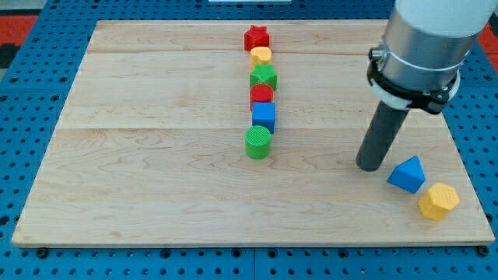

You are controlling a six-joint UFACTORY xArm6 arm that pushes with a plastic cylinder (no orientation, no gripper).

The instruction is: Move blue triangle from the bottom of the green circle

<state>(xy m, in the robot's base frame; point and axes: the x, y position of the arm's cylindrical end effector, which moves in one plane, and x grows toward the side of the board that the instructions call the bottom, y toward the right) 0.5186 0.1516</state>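
Note:
The blue triangle [408, 173] lies near the board's right edge, toward the view's bottom right. The green circle [258, 143] stands near the middle of the board, far to the triangle's left. My tip [370, 167] rests on the board just left of the blue triangle, with a small gap between them. It is well to the right of the green circle.
A column of blocks runs up from the green circle: blue cube [264, 117], red circle [261, 95], green star [264, 77], yellow block [261, 55], red star [256, 37]. A yellow hexagon [439, 201] sits just below-right of the blue triangle, near the wooden board's [156, 155] corner.

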